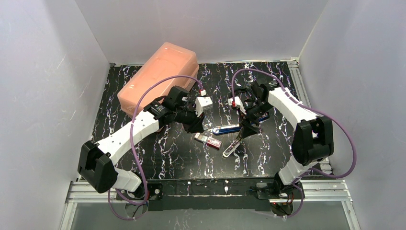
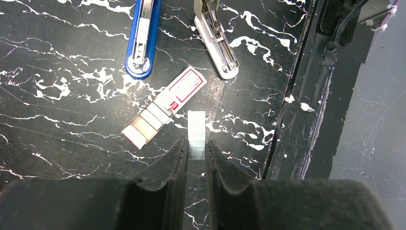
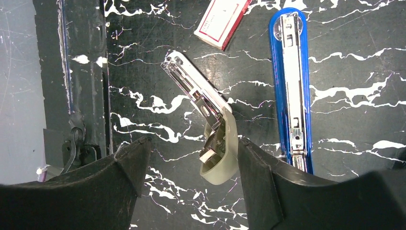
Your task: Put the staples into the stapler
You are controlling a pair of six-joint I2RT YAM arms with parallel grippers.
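As right pincer [image 3: 191, 146] straddles stapler [image 3: 210, 112], table edge [image 3: 107, 72] near.

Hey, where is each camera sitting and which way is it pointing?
Top: above and behind the arms, looking down on the table; both arms show.
Left wrist: looks down past the left hand, shut on a staple strip.
Right wrist: looks down past the open right hand, over the stapler base.
Shared: both wrist views show the box and blue stapler top.
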